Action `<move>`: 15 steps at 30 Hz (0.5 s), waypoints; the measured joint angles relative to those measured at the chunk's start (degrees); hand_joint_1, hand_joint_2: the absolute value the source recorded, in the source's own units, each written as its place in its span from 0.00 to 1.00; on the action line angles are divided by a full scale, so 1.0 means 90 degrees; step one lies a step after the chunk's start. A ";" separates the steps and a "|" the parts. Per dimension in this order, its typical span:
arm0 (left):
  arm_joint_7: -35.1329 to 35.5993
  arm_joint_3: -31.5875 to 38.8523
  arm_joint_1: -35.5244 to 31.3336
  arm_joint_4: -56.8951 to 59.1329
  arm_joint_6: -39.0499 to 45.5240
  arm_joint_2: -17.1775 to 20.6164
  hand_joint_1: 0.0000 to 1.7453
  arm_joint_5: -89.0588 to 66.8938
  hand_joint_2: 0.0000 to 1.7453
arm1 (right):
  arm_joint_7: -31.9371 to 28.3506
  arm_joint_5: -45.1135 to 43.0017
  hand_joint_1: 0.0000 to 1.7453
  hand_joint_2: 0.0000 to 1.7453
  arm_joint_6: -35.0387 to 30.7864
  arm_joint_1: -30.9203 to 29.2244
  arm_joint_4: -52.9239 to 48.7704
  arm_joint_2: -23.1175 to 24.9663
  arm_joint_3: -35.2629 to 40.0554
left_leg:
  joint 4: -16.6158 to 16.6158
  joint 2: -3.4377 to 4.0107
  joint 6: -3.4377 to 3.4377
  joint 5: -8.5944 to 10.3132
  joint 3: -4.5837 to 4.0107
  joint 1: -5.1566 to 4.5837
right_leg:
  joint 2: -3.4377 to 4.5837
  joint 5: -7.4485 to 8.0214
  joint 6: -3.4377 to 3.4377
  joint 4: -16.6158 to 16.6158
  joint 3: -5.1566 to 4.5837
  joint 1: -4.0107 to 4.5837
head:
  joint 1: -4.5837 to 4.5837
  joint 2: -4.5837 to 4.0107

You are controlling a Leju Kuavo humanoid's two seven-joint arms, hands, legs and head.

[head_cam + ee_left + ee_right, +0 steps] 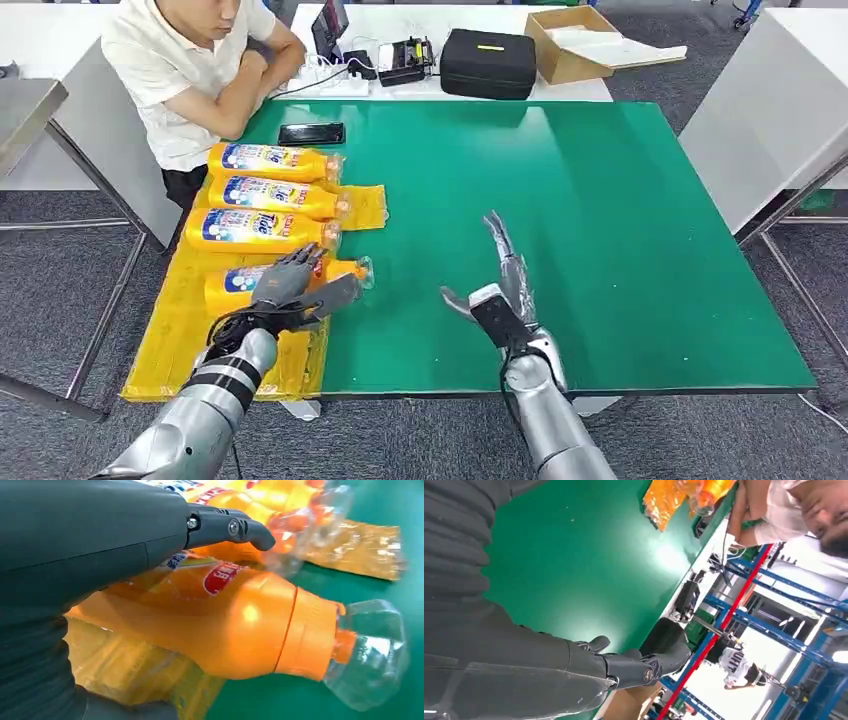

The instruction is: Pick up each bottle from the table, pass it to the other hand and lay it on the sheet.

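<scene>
At lower left of the head view the left hand [290,285] gripped the fourth bottle [300,275] lying on the yellow sheet [175,335], the right hand [505,290] hung spread and empty, so releasing gently seemed wise.

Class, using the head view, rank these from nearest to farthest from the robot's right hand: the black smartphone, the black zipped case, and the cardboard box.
Measured from the right hand, open above the green table:
1. Black smartphone, on the table's far left, by the seated person.
2. Black zipped case, on the white table beyond, roughly straight ahead.
3. Cardboard box, on the same white table, right of the case.
</scene>
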 measured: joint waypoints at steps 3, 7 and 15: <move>-0.0170 0.0027 -0.0001 0.0020 0.0115 -0.0005 0.00 0.0093 1.00 | 0.0000 -0.0063 0.00 1.00 -0.0090 -0.0015 0.0076 -0.0039 0.0100 | 0.0000 0.0000 0.0002 0.0003 0.0000 0.0000 | 0.0000 0.0001 0.0000 0.0000 0.0000 0.0000 | 0.0000 0.0000; -0.0648 0.0037 0.0219 -0.0209 0.0338 -0.0127 0.00 0.0598 1.00 | -0.0002 -0.0046 0.00 1.00 -0.0136 0.0009 0.0110 -0.0078 0.0126 | 0.0001 0.0000 0.0002 0.0003 -0.0002 -0.0001 | 0.0000 0.0001 0.0001 0.0000 -0.0003 -0.0001 | 0.0000 0.0000; -0.1229 -0.0249 0.0981 -0.1438 0.0285 -0.0435 0.00 0.1554 1.00 | -0.0002 0.0116 0.00 1.00 -0.0121 0.0169 0.0015 -0.0121 0.0071 | 0.0001 0.0006 0.0002 0.0002 -0.0019 -0.0002 | 0.0003 0.0000 0.0001 -0.0001 -0.0025 0.0000 | 0.0000 0.0000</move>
